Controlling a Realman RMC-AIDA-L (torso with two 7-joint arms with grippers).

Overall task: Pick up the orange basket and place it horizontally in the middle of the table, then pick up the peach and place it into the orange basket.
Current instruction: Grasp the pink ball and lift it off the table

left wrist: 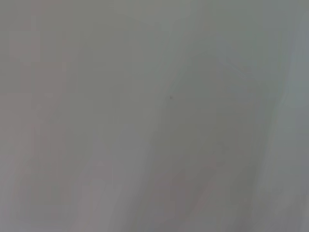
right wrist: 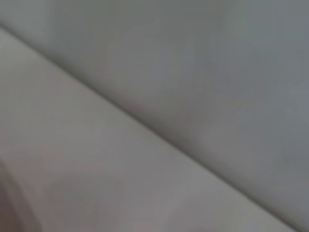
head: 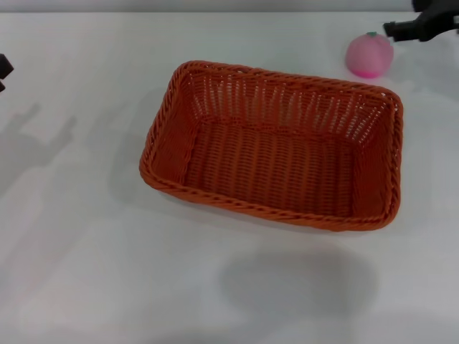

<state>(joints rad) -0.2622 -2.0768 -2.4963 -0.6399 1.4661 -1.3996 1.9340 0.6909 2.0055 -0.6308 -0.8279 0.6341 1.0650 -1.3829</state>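
Sitting mid-table (head: 86, 272), orange basket (head: 276, 147) — peach (head: 369, 55) by far-right edge — both jaws open.

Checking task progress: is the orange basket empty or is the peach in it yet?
Empty. The orange basket shows only bare weave inside; the peach sits outside on the table, beyond its far right corner.

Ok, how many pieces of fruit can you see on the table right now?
1. The peach sits on the table at the far right, outside the orange basket and just beyond its far right corner. The basket's inside shows no fruit.
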